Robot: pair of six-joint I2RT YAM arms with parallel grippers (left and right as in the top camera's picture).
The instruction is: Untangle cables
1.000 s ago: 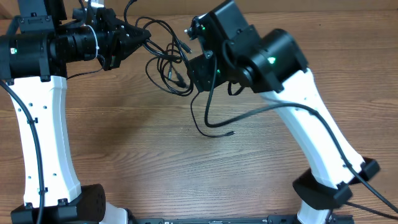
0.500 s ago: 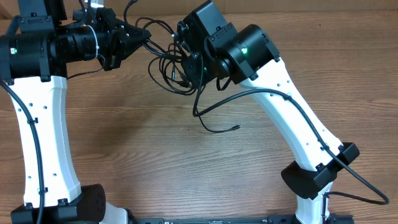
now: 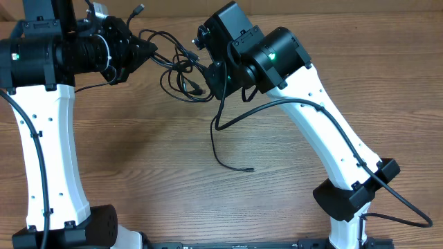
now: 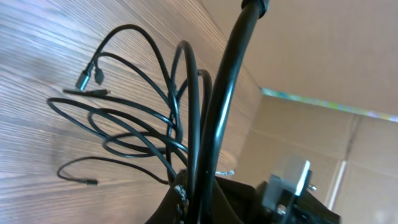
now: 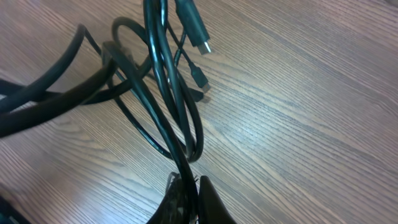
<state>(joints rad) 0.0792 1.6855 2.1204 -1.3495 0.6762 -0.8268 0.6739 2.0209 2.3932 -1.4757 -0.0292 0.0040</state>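
Black cables [image 3: 181, 72] bunched near table [image 3: 138, 159] far edge; left fingers [image 3: 140, 50], right fingers [image 5: 211, 205] each clenched on cables; open wood nearside.

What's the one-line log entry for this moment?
left gripper: shut on cables | right gripper: shut on cables | cables: tangled between arms

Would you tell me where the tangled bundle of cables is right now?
In the overhead view the cables sit at the far side of the table, between the left gripper and the right gripper.
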